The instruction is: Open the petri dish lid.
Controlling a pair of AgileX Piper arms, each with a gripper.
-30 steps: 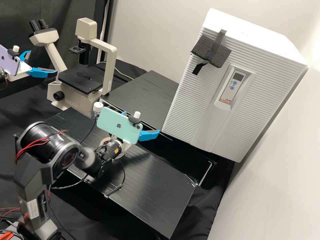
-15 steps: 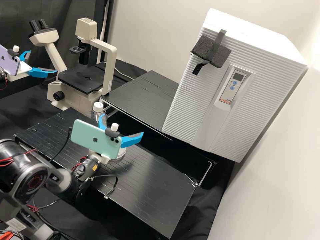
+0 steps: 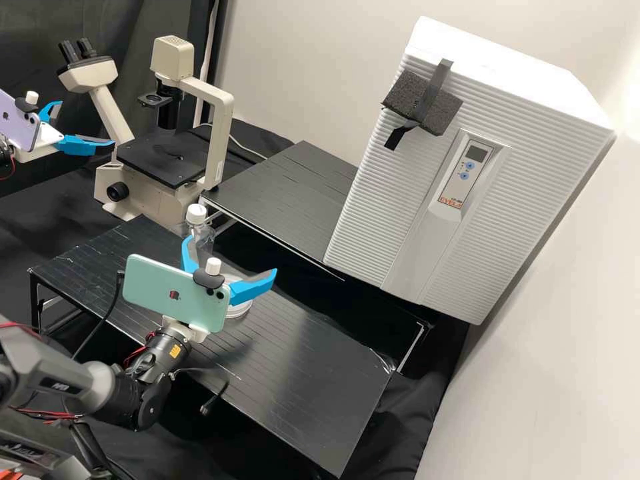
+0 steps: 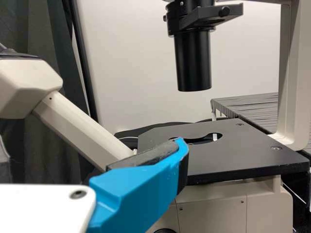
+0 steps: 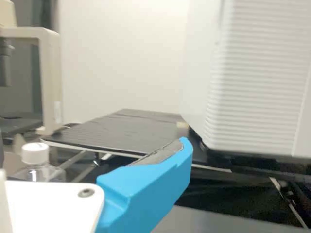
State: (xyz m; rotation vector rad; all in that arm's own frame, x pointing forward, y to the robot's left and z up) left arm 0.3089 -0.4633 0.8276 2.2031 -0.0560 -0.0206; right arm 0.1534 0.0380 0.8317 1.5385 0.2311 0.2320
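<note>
- Petri dish (image 3: pixel 239 309): rests on the black front platform (image 3: pixel 300 373), partly hidden behind the right gripper's assembly; whether the lid is seated cannot be told.
- Right gripper (image 3: pixel 231 254): stands above the front platform, near the dish; jaws set wide, both blue fingers spread well apart.
- Left gripper (image 3: pixel 88 123): stands near the microscope (image 3: pixel 217 143), well apart from the dish; jaws likewise wide. In the left wrist view, one blue finger overlaps the black stage (image 4: pixel 233 155).
- Phones: one mint (image 3: pixel 167 293), mounted at the right gripper; one purple (image 3: pixel 19 127), mounted at the left.
- Bottle (image 3: pixel 203 233): clear, white-capped, upright, near the dish and partly behind a right gripper finger.
- Rear platform (image 3: pixel 287 193): black, between microscope and cabinet.
- Cabinet (image 3: pixel 380 207): white, ribbed, with a control panel (image 3: pixel 465 175); dark foam block (image 3: pixel 407 97) taped to it.
</note>
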